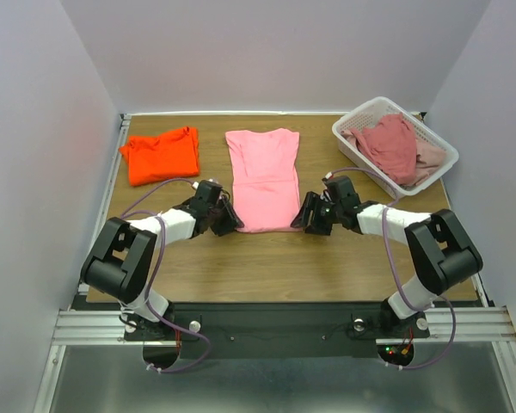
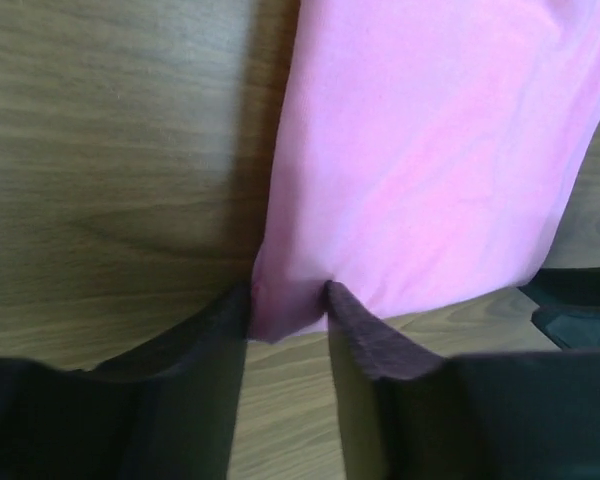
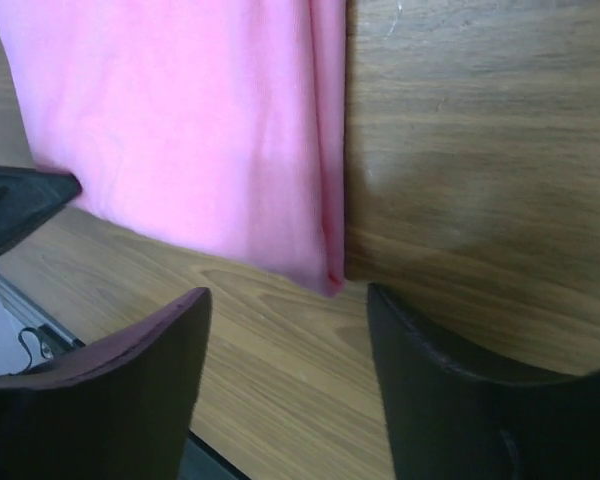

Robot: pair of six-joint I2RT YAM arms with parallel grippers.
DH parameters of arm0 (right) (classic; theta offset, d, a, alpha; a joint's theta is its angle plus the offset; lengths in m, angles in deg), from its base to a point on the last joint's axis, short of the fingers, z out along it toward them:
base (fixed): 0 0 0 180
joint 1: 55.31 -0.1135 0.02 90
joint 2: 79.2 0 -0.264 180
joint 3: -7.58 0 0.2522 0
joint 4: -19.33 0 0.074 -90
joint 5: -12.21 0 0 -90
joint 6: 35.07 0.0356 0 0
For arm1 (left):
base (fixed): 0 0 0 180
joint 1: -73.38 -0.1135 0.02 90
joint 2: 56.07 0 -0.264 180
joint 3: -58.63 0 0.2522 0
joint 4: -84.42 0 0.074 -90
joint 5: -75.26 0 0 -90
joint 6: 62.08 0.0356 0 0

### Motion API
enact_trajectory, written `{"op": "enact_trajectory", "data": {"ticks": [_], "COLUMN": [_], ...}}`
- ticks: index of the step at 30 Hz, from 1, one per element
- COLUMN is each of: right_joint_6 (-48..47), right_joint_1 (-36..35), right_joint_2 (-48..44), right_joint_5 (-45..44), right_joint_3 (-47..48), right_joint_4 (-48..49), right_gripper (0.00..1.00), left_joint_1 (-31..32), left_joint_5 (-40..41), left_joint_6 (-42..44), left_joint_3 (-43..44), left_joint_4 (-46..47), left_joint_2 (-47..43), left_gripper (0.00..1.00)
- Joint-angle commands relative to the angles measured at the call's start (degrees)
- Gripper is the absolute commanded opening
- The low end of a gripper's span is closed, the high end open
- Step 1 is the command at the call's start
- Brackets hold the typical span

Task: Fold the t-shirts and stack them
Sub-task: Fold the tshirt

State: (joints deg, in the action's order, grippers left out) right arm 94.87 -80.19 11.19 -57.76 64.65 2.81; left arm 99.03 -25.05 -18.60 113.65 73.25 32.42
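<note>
The pink shirt lies flat in the middle of the wooden table. It is smooth soft cotton, folded into a long narrow panel that runs from near the far edge toward the near edge. A crosswise crease shows about halfway down. The orange shirt sits near the far left corner, folded into a rough rectangle with a few wrinkles. A white slatted plastic basket stands at the far right corner. It holds a crumpled dusty rose shirt and, beside it toward the right edge, a paler pink shirt.

The left gripper is at the near left corner of the pink shirt. Its dark fingers are drawn close together and pinch a small bunch of the cloth at that corner. The fabric puckers between them.

The right gripper is at the near right corner of the pink shirt. Its fingers are spread wide and hold nothing. The folded corner of the cloth lies on the wood just ahead of the gap between them, touching neither finger. The table grain is brown and streaked in both wrist views.
</note>
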Motion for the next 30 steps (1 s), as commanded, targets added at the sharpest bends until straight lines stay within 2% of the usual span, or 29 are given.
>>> {"op": "enact_trajectory", "data": {"ticks": [1,2,3,5,8,9,10,12,18,20,22,24,27,30], "right_joint_6": [1.71,1.80,1.98,2.42,2.42,2.42,2.25,1.81,1.28,-0.38,-0.13,0.92,2.24,1.63], "right_joint_1": [-0.87,-0.87,-0.87,-0.87,-0.95,-1.04,-1.13,-1.22,-1.75,-1.92,-1.83,-1.92,-1.92,-1.92], "right_joint_2": [2.33,3.03,3.39,3.83,3.92,2.87,1.64,-1.60,-24.53,-33.55,-38.51,-44.12,-47.50,-45.75], "right_joint_5": [0.63,0.01,-1.04,-1.57,-0.35,-0.17,0.18,0.71,4.31,4.93,4.40,5.36,5.20,1.43], "right_joint_3": [-0.33,-0.16,-0.07,0.02,-0.59,-0.94,-2.25,-4.45,-14.38,-14.83,-13.78,-12.47,-10.53,-4.75], "right_joint_4": [5.05,5.14,5.14,5.14,5.23,5.31,5.14,4.96,-5.21,-13.29,-19.79,-21.14,-21.32,-21.32], "right_gripper": [0.65,0.63,0.55,0.47,0.21,0.04,0.00,0.01,0.00,0.01,0.00,0.00,0.00,0.00], "left_joint_1": [0.28,0.28,0.28,0.28,0.28,0.37,0.54,1.24,10.55,13.36,14.95,15.92,16.01,16.01], "left_joint_5": [-2.79,-2.70,-2.53,-2.61,-3.49,-3.67,-3.93,-3.67,-1.99,-2.35,-1.74,-2.17,-0.17,2.82], "left_joint_6": [-0.50,-0.41,-0.41,-0.50,-0.24,-0.32,-0.41,-0.76,-8.14,-9.89,-11.56,-12.54,-12.28,-10.79], "left_joint_3": [-3.46,-3.46,-3.29,-3.20,-3.37,-4.07,-4.77,-6.62,-15.85,-16.38,-16.21,-15.33,-11.12,-5.16], "left_joint_4": [2.50,2.68,2.68,2.51,2.60,2.60,2.51,2.16,-4.33,-9.33,-11.98,-13.39,-17.96,-20.43], "left_joint_2": [0.46,0.63,0.89,1.77,1.69,1.08,-0.84,-4.18,-22.99,-30.08,-37.03,-40.40,-43.22,-41.22], "left_gripper": [0.35,0.29,0.14,0.03,0.00,0.00,0.00,0.00,0.00,0.00,0.00,0.00,0.00,0.00]}}
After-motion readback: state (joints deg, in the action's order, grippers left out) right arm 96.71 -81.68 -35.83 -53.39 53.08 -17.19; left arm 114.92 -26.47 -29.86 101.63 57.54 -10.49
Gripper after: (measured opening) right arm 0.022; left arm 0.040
